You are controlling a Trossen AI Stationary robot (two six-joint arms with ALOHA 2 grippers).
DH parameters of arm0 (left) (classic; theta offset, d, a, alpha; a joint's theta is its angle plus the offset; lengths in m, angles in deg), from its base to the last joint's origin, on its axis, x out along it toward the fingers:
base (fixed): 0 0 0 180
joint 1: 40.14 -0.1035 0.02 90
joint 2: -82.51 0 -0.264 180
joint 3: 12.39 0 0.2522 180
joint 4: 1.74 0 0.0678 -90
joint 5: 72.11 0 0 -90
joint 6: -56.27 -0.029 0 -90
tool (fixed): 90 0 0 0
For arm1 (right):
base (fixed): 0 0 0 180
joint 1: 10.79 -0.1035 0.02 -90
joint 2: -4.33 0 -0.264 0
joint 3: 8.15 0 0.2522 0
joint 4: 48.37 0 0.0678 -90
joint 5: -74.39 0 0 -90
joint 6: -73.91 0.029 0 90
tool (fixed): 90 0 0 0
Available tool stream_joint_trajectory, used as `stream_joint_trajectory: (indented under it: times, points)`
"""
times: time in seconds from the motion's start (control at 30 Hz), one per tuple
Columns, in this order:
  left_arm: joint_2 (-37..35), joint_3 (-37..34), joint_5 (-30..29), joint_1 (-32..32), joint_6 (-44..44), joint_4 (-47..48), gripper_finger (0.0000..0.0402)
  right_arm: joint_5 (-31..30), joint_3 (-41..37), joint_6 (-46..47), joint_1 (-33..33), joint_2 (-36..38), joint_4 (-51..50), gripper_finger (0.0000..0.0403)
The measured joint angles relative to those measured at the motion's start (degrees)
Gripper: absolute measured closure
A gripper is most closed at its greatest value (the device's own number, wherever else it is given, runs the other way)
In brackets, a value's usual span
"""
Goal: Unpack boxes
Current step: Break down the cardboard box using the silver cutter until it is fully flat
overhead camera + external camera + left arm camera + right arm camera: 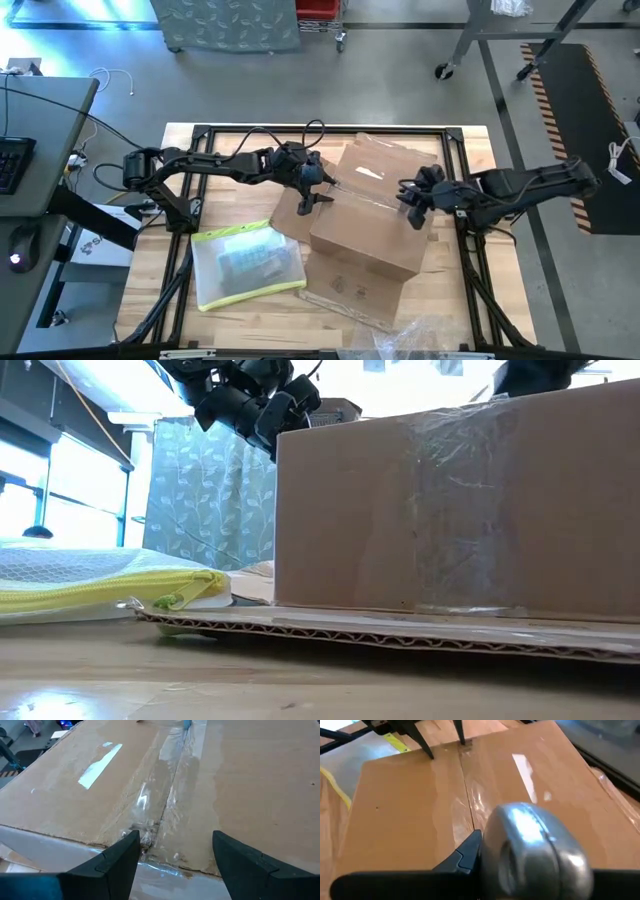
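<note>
The cardboard carton (368,225) is seen at the middle of the table (180,310), top flaps taped shut along the centre seam. At its left edge the left pincer (322,187) is part open over the seam's end, empty. At the right edge a rounded metal tool (535,852) is gripped in the nearly closed right pincer (413,203). The carton is judged stiff, its tape slick; flap edges are best gripped.

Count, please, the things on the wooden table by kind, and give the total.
Brown corrugated cardboard cartons, seam taped: 1
Flat clear sleeves with yellow edge: 1
Crinkly clear plastic film pieces: 1
Total: 3
</note>
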State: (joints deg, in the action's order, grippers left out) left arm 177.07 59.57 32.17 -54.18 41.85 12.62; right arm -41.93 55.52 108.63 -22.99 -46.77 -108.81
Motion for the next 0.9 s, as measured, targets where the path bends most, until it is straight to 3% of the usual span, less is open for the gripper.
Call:
stream_joint_trajectory:
  times: [0.33,0.9]
  points:
    - [0.0,0.0,0.0,0.0,0.3,-0.2,0.0170,0.2,0.4,8.0,-2.5,5.1,-8.3,0.0347]
    - [0.1,0.0,-0.2,-0.1,1.1,-0.9,0.0170,4.1,13.9,11.8,-2.5,0.1,-30.0,0.0347]
